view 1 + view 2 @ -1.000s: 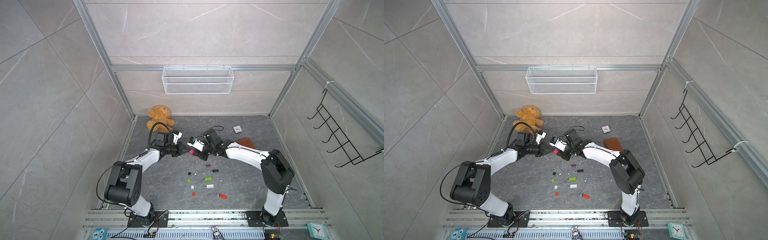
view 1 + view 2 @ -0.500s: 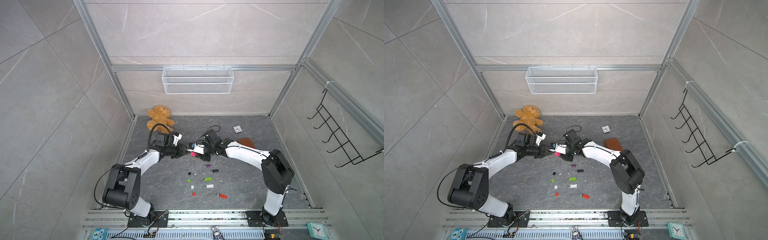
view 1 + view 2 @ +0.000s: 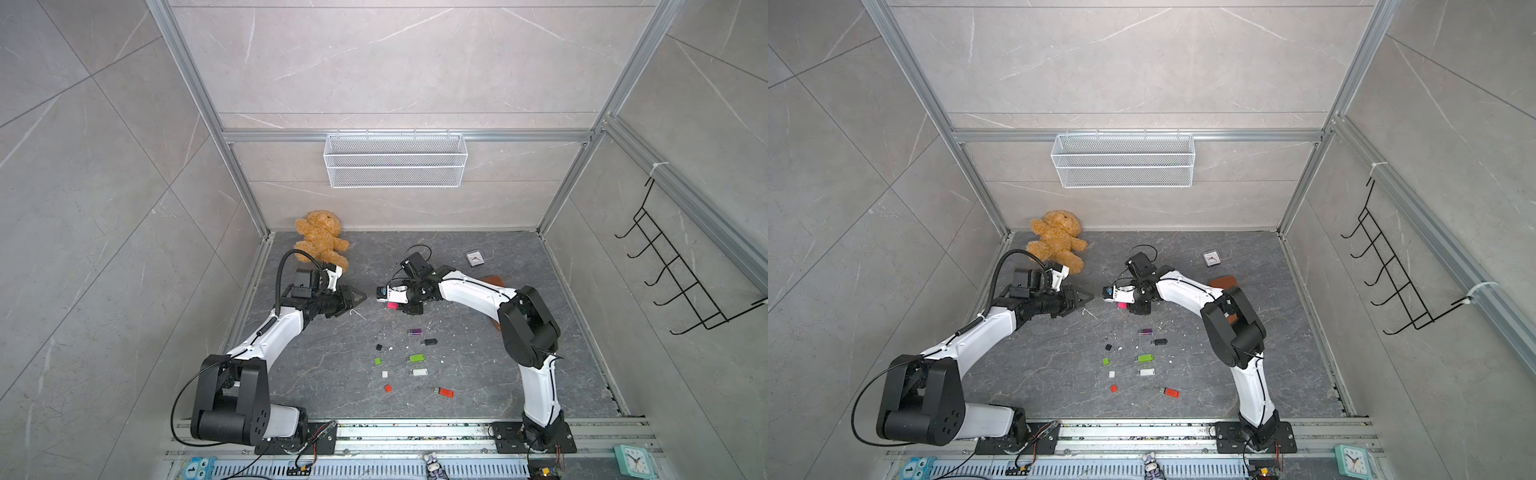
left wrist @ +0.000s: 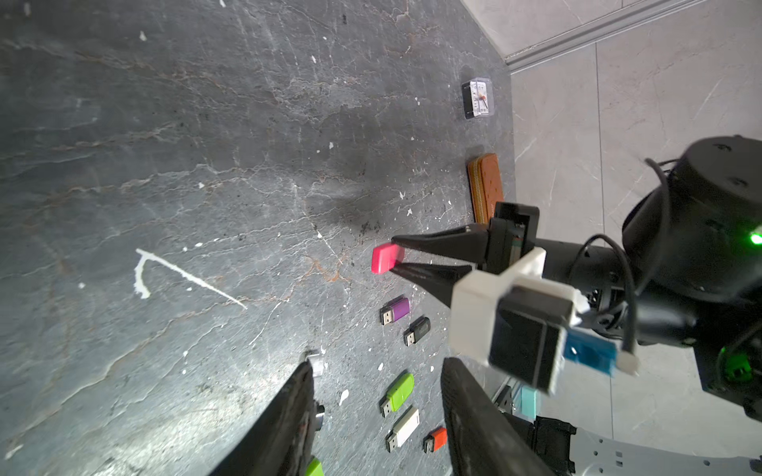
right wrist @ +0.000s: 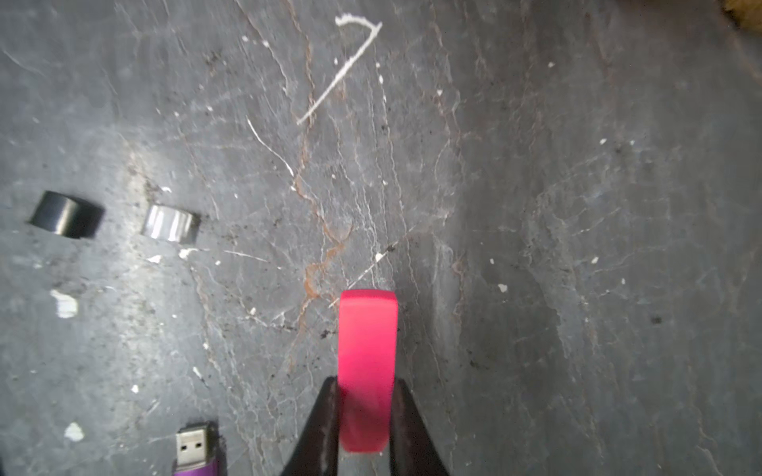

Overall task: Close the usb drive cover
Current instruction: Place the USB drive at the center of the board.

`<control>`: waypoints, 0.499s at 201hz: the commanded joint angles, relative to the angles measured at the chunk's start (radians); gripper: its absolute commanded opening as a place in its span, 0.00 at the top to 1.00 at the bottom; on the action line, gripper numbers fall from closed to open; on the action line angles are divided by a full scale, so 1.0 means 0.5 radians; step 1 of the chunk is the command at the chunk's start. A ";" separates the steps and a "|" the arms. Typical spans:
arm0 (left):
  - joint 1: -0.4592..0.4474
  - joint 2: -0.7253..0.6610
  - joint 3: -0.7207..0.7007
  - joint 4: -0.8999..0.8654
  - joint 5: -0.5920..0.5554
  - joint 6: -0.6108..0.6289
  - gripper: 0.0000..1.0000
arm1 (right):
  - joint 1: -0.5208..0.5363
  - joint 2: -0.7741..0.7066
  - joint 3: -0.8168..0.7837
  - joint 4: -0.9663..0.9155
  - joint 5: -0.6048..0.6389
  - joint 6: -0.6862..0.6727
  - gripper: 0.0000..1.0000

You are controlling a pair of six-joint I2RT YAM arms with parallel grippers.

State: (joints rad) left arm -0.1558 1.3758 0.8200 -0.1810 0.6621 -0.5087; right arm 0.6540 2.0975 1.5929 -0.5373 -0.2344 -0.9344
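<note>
My right gripper is shut on a pink usb drive, held just above the dark floor. The drive's free end is rounded pink plastic with no metal plug showing, so its cover sits on it. In both top views the pink drive hangs mid-floor at the right gripper. My left gripper stands open and empty, a short gap to the left of the drive, fingertips pointing at it.
Nearer the front lie uncapped drives: purple, black, green, white, red. Loose caps lie left of them. Teddy bear, small clock and brown wallet sit farther back.
The left gripper was shut at the pink drive against the right gripper; it has opened and drawn back to the left. The right gripper keeps the drive.
</note>
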 commanded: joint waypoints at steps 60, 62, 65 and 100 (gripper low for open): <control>0.014 -0.154 -0.075 -0.129 -0.088 0.020 0.49 | -0.066 0.292 0.300 -0.180 0.040 -0.069 0.77; 0.014 -0.159 -0.075 -0.130 -0.087 0.016 0.49 | -0.066 0.293 0.302 -0.180 0.042 -0.068 0.77; 0.014 -0.168 -0.080 -0.129 -0.092 0.016 0.49 | -0.066 0.298 0.302 -0.182 0.045 -0.069 0.76; 0.013 -0.247 -0.125 -0.129 -0.101 0.032 0.49 | -0.082 0.331 0.354 -0.146 0.045 -0.006 0.71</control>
State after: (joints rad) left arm -0.1524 1.2968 0.7692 -0.2371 0.6140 -0.5083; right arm 0.6182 2.2414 1.7355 -0.5991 -0.2169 -0.9611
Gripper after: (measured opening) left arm 0.512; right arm 0.280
